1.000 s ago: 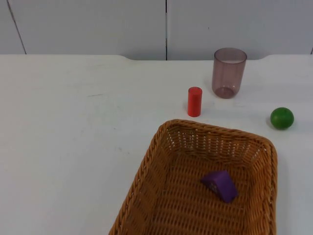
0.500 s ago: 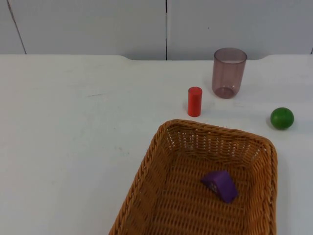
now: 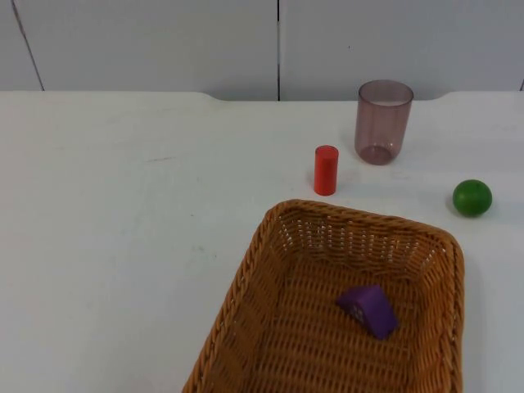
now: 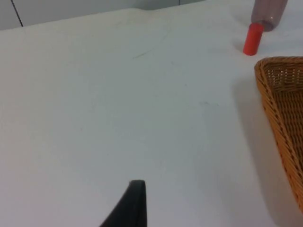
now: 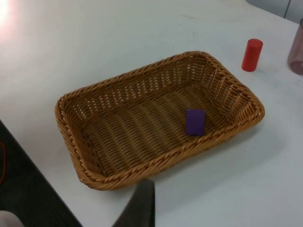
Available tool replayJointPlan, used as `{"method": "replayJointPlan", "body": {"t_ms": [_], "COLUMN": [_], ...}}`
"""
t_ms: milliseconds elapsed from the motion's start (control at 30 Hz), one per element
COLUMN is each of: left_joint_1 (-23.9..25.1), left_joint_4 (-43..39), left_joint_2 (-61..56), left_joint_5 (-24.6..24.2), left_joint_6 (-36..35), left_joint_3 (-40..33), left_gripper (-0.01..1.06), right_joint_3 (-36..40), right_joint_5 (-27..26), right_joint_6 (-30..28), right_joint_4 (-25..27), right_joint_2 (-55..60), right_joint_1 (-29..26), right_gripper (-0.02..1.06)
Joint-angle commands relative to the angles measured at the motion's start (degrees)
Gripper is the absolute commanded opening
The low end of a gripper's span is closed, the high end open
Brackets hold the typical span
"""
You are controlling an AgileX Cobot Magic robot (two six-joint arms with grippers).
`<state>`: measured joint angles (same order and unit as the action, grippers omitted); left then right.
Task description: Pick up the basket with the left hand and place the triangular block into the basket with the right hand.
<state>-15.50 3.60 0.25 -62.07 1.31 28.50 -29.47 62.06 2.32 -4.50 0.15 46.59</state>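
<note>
A brown wicker basket (image 3: 360, 214) rests on the white table at the front right. A purple triangular block (image 3: 368, 310) lies on its floor, toward the right side. My left gripper (image 4: 135, 203) hangs over bare table to the left of the basket (image 4: 279, 94), well apart from its rim. My right gripper (image 5: 142, 203) hovers above the table beside the basket (image 5: 156, 68), looking down on the purple block (image 5: 195, 121) inside it. Nothing touches the basket or the block.
A red cylinder (image 3: 326, 169) stands upright just behind the basket. A translucent purple cup (image 3: 383, 121) stands farther back, near the wall. A green ball (image 3: 472, 197) lies at the right. The table's edge (image 5: 28, 189) runs close to the basket's near end.
</note>
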Motion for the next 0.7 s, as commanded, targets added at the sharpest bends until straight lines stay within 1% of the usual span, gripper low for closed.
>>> {"method": "replayJointPlan", "body": {"t_ms": [0, 67, 100, 200, 667], "left_joint_1": [0.19, 0.19, 0.19, 0.19, 0.19], "left_joint_4": [-0.39, -0.39, -0.5, -0.51, -0.54], "left_joint_2": [-0.25, -0.25, -0.25, -0.25, -0.25], "left_joint_5": [0.51, 0.51, 0.51, 0.51, 0.51], "left_joint_6": [-0.47, -0.47, -0.47, -0.57, -0.78], "left_joint_3": [-0.21, -0.21, -0.21, -0.21, -0.21], "left_gripper": [1.05, 1.05, 1.05, 1.05, 1.05], "right_joint_3": [0.05, 0.05, 0.05, 0.05, 0.05], "right_joint_5": [-0.21, -0.21, -0.21, -0.21, -0.32], "right_joint_6": [-0.45, -0.45, -0.45, -0.45, -0.45], "right_joint_4": [0.15, 0.15, 0.15, 0.15, 0.15], "right_joint_2": [-0.15, -0.15, -0.15, -0.15, -0.15], "right_joint_1": [0.02, 0.02, 0.02, 0.02, -0.51], "right_gripper": [0.85, 0.86, 0.89, 1.06, 1.05]}}
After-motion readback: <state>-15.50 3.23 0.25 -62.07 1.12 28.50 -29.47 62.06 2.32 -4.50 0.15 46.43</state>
